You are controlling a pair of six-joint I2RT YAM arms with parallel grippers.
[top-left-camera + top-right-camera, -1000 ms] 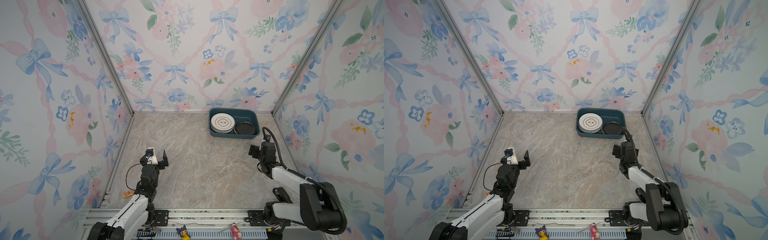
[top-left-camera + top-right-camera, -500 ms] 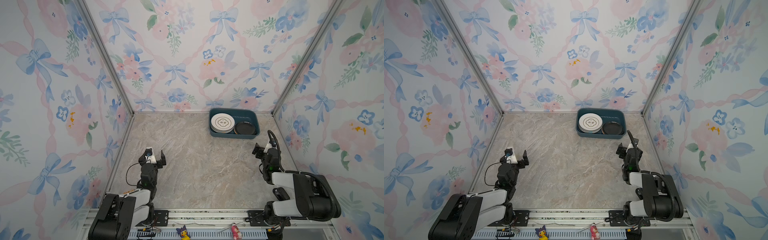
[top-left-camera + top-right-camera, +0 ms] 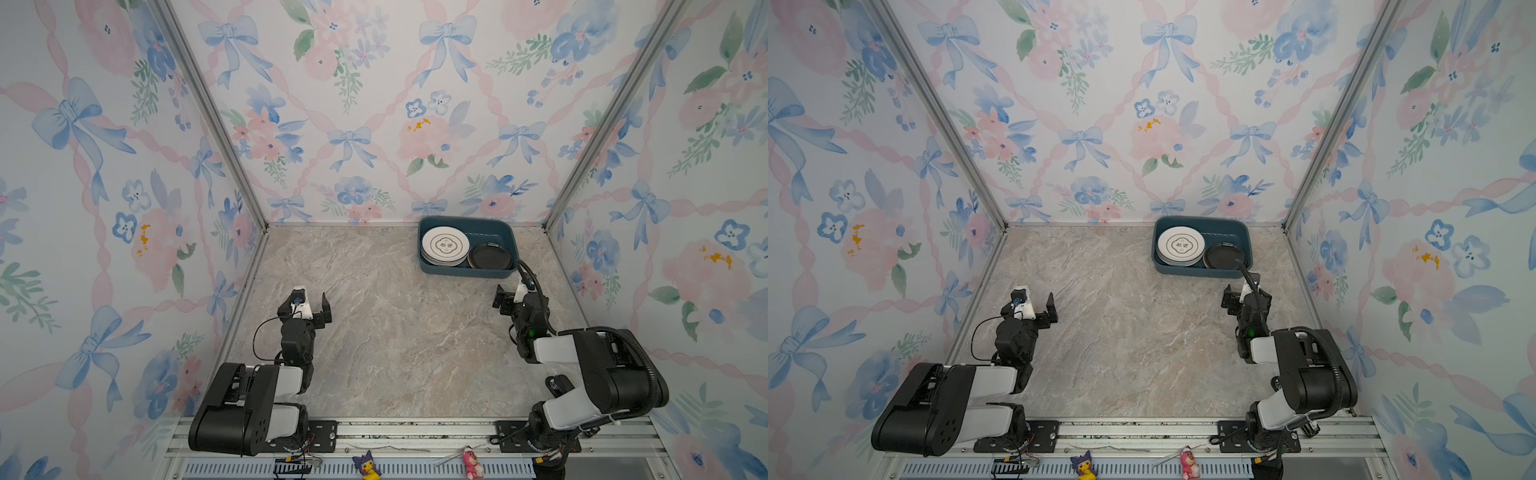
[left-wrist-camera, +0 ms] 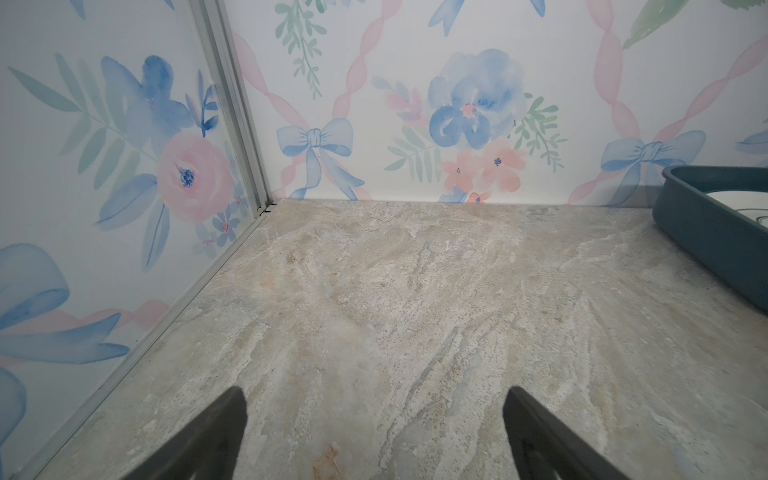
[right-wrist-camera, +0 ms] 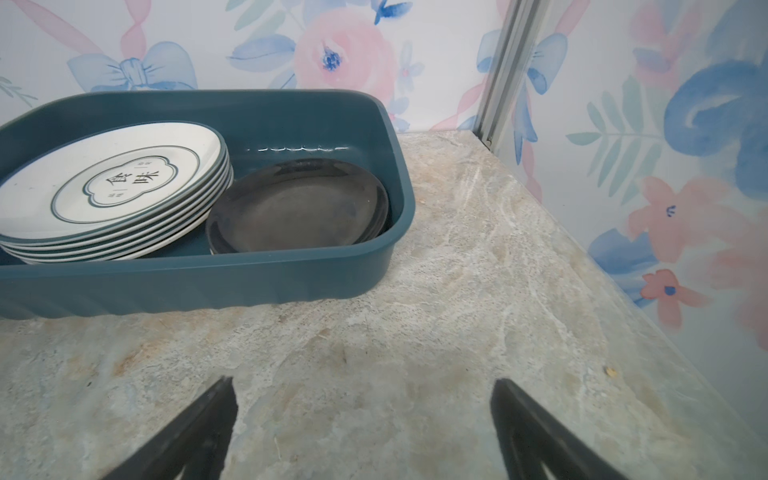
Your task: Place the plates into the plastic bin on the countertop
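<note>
The dark teal plastic bin stands at the back right of the marble countertop. Inside it, a stack of several white plates with a cloud emblem lies beside a small stack of black plates. No plate lies on the countertop outside the bin. My left gripper hovers open and holds nothing over the left of the counter. My right gripper is open and holds nothing, a short way in front of the bin's right end. The bin's corner shows in the left wrist view.
Floral walls with metal corner posts close in the back and both sides. Both arms lie folded low near the front rail, which carries two small toy figures. A black cable arches over the right wrist.
Both arms have shifted only a little. The grippers stay open at nearly the same spots. The plates in the bin have not moved.
</note>
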